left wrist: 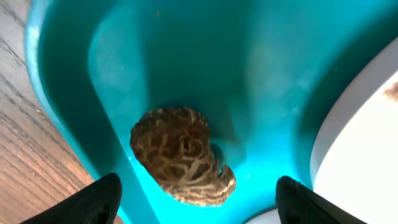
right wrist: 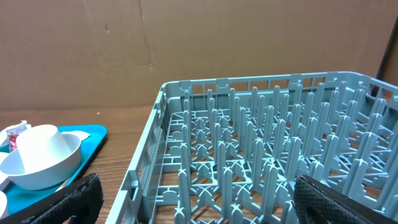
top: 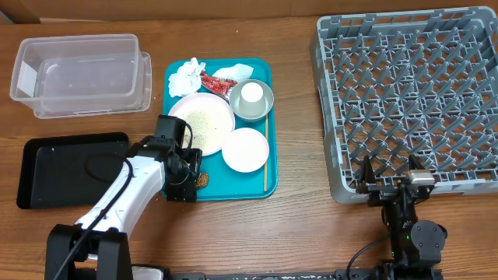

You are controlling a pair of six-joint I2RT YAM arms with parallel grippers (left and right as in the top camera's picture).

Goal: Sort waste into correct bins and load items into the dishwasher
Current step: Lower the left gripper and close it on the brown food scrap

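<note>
While its two dark fingers stand wide apart, the left pincer has hold of nothing: they flank a brown food scrap without touching it. That mottled, rounded lump lies on the floor of the teal tray, tucked into its near-left corner, just inside the raised rim.

Farther in on the same tray, the large pale plate sits toward the left edge, with small dark specks scattered over it. The smaller white bowl rests just beside it on the near-right. Behind that, the silvery-grey bowl holds the small white cup. A thin wooden stick runs along the tray's right edge. At the far edge lie the crumpled white napkin and, next to it, the small red wrapper.

Off the tray, the flat black tray lies by the table's left edge, beside the left arm, and the clear plastic tub stands in the far-left corner.

Over on the right, the grey dish rack fills the table's far-right corner. The right pincer hangs at the rack's near edge, spread fully wide and gripping nothing.
</note>
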